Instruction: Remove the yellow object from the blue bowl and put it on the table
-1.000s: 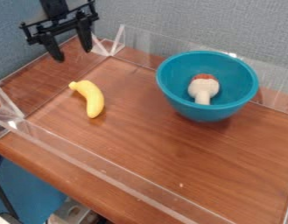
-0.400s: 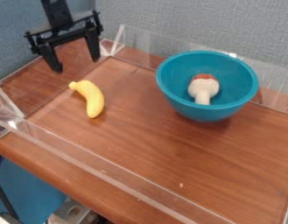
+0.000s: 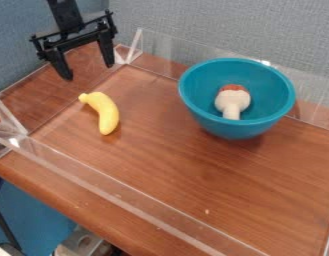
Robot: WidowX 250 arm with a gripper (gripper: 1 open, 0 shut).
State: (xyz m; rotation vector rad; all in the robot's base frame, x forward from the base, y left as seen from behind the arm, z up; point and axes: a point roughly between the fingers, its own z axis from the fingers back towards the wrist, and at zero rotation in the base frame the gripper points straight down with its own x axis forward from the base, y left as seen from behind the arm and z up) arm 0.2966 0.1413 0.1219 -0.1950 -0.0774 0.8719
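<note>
The yellow object [image 3: 101, 111], a small curved toy banana, lies on the table [image 3: 180, 170] at the left, outside the blue bowl [image 3: 238, 96]. The teal-blue bowl stands at the right rear and holds only a white-and-brown mushroom-like toy [image 3: 231, 101]. My black gripper [image 3: 83, 62] hangs in the air at the upper left, behind and above the banana, well apart from it. Its two fingers [image 3: 60, 62] are spread wide with nothing between them.
Low clear acrylic walls [image 3: 73, 165] edge the tabletop on all sides, with a taller clear corner piece [image 3: 132, 47] just right of the gripper. A blue-grey wall stands behind the table.
The fingers have spread from fairly close together to wide apart. The banana and bowl have not moved.
</note>
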